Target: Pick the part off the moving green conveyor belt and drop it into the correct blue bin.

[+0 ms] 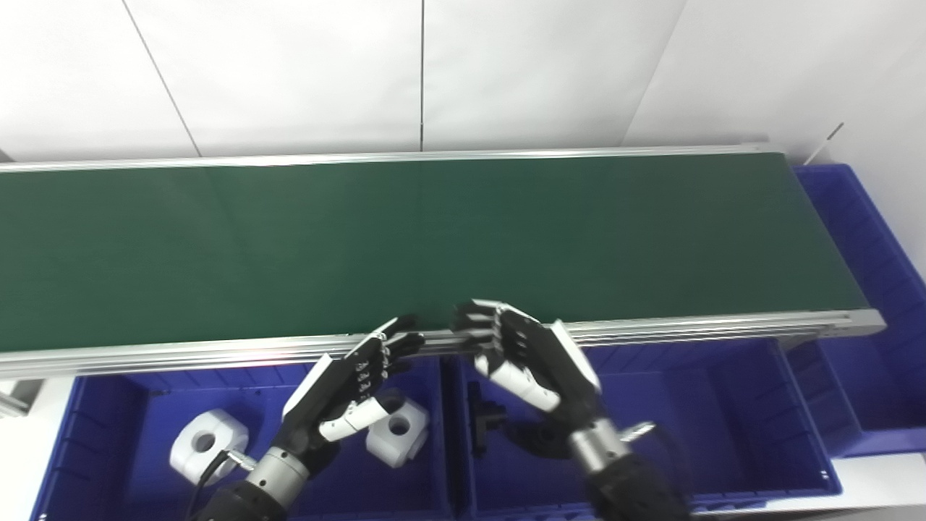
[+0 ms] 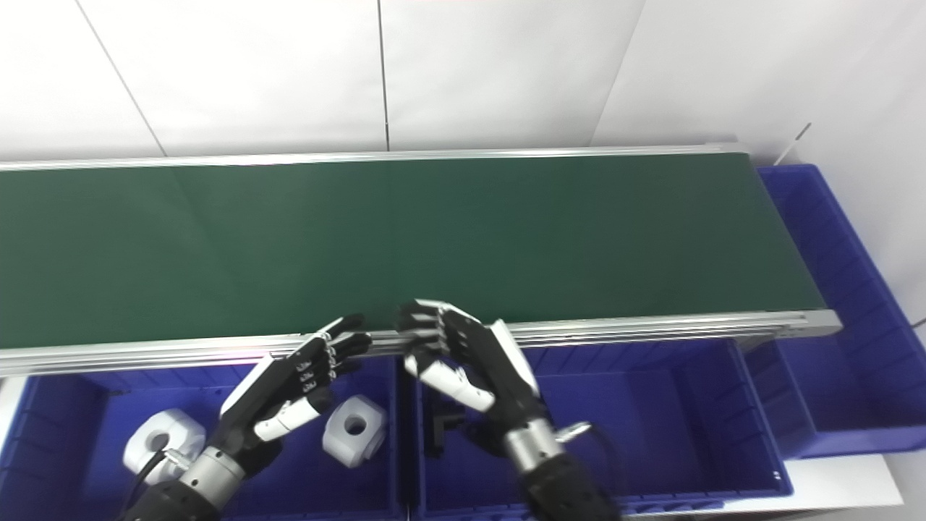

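The green conveyor belt runs across the view and carries no part that I can see. My left hand is open and empty, fingers apart, over the left blue bin near the belt's front rail. My right hand is open and empty, fingers loosely curled, over the middle blue bin. Two white blocks with holes lie in the left bin. A black part lies in the middle bin, partly hidden by my right hand.
A third blue bin stands at the belt's right end. The aluminium front rail runs between belt and bins. A white wall stands behind the belt.
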Controlling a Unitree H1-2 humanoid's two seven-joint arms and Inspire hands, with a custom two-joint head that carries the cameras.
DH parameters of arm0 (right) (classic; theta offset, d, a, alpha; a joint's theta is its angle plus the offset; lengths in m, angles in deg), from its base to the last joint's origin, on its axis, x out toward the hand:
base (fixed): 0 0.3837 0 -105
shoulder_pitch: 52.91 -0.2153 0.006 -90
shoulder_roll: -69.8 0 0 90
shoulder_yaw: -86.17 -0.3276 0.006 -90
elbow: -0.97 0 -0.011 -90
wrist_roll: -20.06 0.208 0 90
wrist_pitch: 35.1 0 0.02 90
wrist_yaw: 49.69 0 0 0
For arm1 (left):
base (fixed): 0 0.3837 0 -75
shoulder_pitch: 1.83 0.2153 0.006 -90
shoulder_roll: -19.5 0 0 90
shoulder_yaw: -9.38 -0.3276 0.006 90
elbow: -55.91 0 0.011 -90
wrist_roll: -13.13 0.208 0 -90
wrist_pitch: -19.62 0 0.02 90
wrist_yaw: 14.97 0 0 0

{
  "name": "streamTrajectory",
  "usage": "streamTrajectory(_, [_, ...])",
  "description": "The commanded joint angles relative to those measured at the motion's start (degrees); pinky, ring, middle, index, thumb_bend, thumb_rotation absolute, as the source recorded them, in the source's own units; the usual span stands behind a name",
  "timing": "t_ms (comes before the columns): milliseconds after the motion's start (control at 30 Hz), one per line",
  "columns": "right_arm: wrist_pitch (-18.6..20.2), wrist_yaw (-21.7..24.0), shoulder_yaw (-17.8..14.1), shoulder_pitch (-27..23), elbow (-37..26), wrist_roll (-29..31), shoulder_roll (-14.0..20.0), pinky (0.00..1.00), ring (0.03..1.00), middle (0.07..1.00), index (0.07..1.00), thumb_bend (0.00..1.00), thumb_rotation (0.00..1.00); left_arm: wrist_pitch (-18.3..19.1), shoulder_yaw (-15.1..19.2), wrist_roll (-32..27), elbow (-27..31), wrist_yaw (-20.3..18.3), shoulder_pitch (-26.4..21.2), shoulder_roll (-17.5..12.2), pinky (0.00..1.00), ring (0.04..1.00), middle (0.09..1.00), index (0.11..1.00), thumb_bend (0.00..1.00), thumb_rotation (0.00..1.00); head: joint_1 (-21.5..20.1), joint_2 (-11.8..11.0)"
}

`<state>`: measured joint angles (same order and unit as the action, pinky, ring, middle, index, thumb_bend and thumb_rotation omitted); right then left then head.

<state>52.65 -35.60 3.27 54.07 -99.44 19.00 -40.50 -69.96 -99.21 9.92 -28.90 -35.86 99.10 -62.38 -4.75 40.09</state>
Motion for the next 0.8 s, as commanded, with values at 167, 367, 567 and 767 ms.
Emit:
streamTrajectory(167, [-19.5, -1.8, -2.5, -0.8, 12.4, 2.8, 2.5, 0.69, 0.724, 0.765, 0.760, 0.78, 0.82, -6.0, -0.9, 1.0, -1.4, 0.4, 0.2, 1.2, 0.90, 0.902, 0.861, 0.904, 0.75, 0.63, 2.5, -3.4])
streamTrajectory(367, [-24.3, -4.0, -1.3, -1.4, 17.0, -0.1, 4.1, 0.73, 0.761, 0.792, 0.770, 0.79, 0.84, -8.7, -1.1, 1.7, -4.4, 0.5, 0.2, 1.4, 0.90, 0.898, 0.862, 0.895, 0.73, 0.61, 3.3, -5.9])
streamTrajectory(567, [-24.6, -5.3, -0.5, -1.8, 19.5, -1.0, 5.0, 0.73, 0.765, 0.796, 0.778, 0.80, 0.83, -10.2, -1.0, 3.2, -6.3, 1.0, 0.2, 1.7, 0.89, 0.887, 0.861, 0.892, 0.74, 0.63, 3.2, -7.9])
streamTrajectory(767, [-24.7, -7.1, 0.2, -1.9, 19.8, -1.8, 5.2, 0.70, 0.751, 0.788, 0.771, 0.77, 0.82, -10.4, -0.7, 3.7, -6.7, 1.5, 0.3, 2.1, 0.89, 0.899, 0.875, 0.889, 0.74, 0.61, 2.6, -8.0])
